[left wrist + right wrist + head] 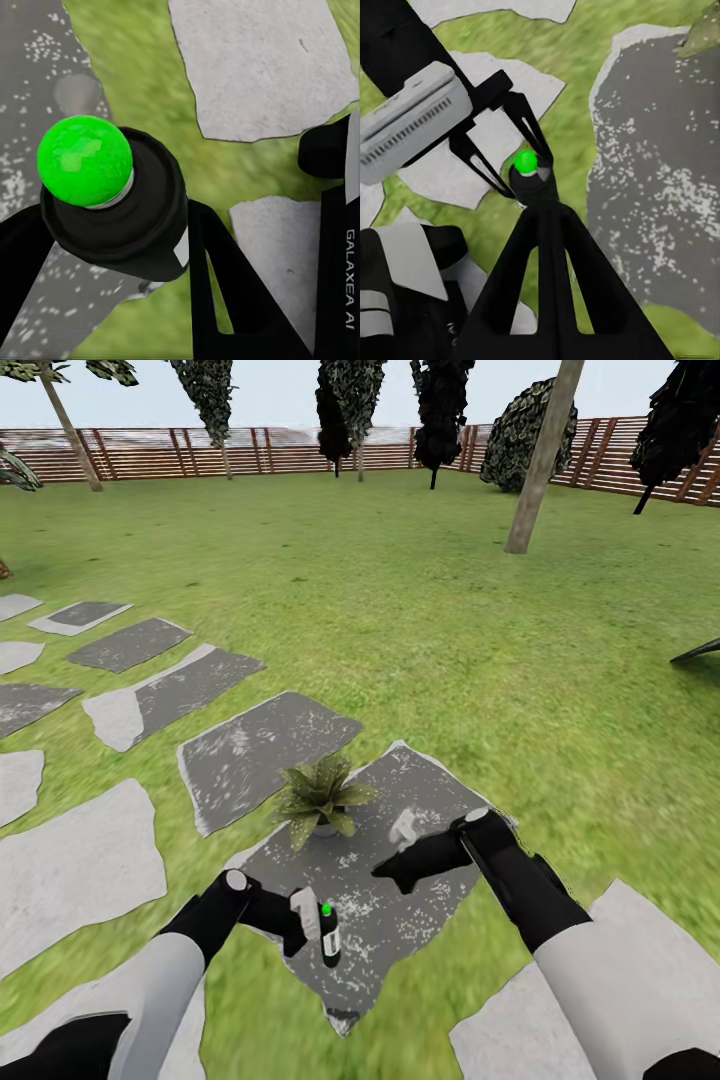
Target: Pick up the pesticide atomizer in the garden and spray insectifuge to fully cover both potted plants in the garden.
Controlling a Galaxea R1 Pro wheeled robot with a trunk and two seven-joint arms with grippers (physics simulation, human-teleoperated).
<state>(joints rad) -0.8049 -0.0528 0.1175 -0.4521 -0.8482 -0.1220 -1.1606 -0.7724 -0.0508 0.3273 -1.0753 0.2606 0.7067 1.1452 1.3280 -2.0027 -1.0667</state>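
The pesticide atomizer, a slim black bottle with a green dot on top, hangs upright over a dark grey stepping stone. My left gripper is shut on it. In the left wrist view the atomizer sits between two black fingers. One potted plant, a low rosette of speckled green leaves, stands on the same stone just beyond the bottle. My right gripper hovers right of the plant, fingers together and empty. Its wrist view looks past its shut tips at the held atomizer.
Grey stepping stones run across the lawn on the left and near right. A bare trunk rises at the back right, dark trees and a brown slatted fence behind. Dark leaf tips poke in at the right edge.
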